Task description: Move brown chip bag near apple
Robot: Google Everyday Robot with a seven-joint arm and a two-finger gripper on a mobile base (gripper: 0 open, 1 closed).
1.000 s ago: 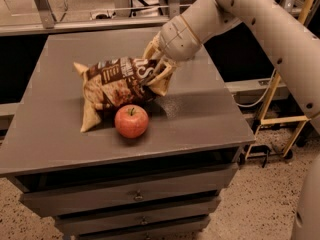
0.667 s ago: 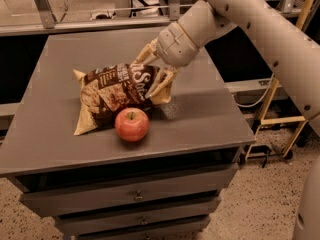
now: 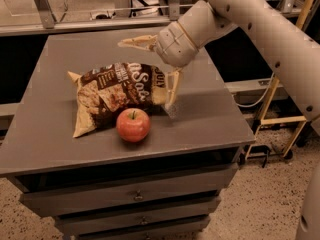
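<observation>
My gripper [image 3: 150, 70] hangs over one end of the brown chip bag [image 3: 112, 91], fingers spread wide, gripping nothing. The bag lies on the table [image 3: 225, 119] just behind the apple [image 3: 133, 125]. Placement looks done, so next I lift clear without snagging it.

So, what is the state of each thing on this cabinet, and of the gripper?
brown chip bag: lying on the cabinet top, close behind the apple.
apple: upright, stem up.
gripper: open, fingers spread at the bag's right end.
drawers: shut.
</observation>
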